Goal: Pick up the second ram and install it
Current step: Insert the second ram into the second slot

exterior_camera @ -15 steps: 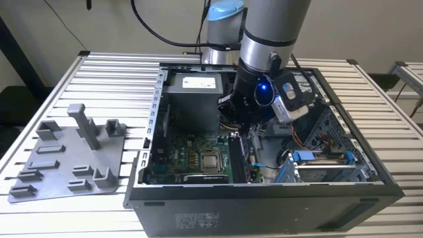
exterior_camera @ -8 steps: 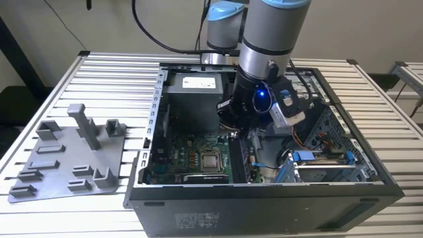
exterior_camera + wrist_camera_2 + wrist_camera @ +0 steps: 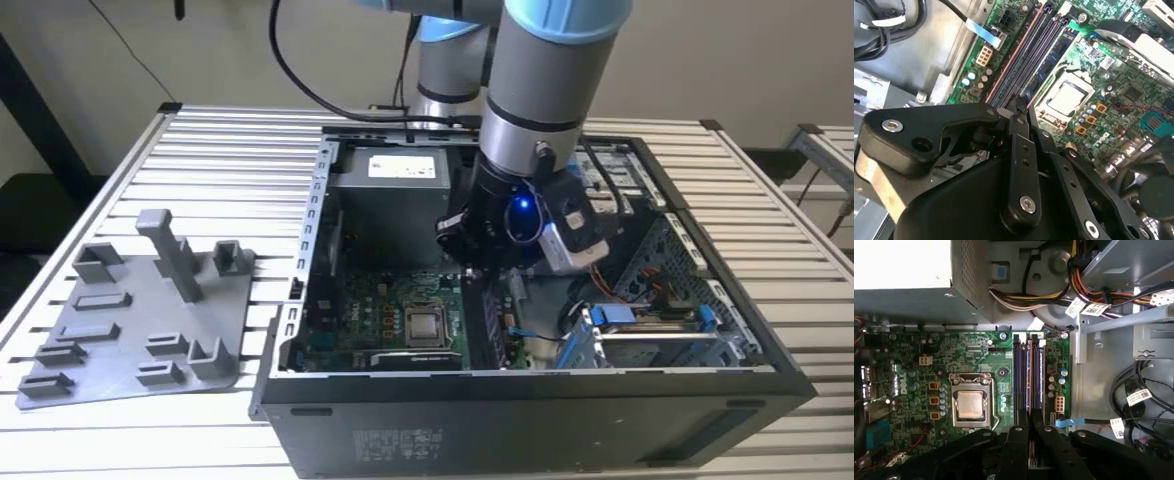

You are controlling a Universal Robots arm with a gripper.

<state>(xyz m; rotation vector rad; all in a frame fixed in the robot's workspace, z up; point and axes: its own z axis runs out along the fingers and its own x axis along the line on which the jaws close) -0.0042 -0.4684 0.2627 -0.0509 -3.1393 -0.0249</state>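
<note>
My gripper [image 3: 487, 265] is down inside the open computer case [image 3: 307, 250], over the green motherboard [image 3: 387, 320]. In both wrist views its black fingers stand close together right above the middle of the long memory slots [image 3: 1024, 375] [image 3: 1026, 50]. A thin dark strip, the second ram [image 3: 1030, 442], shows edge-on between the fingers, which are shut [image 3: 1030, 422] [image 3: 1019, 106] on it. It lines up with the slots' length. In the exterior view the arm's wrist hides the ram.
The processor socket [image 3: 970, 405] [image 3: 1066, 97] lies beside the slots. The power supply box [image 3: 394, 185] and bundled cables [image 3: 1144, 400] crowd the case, and a drive cage [image 3: 654, 330] sits toward the exterior view's right. A grey holder tray [image 3: 134, 320] lies on the slatted table [image 3: 227, 150].
</note>
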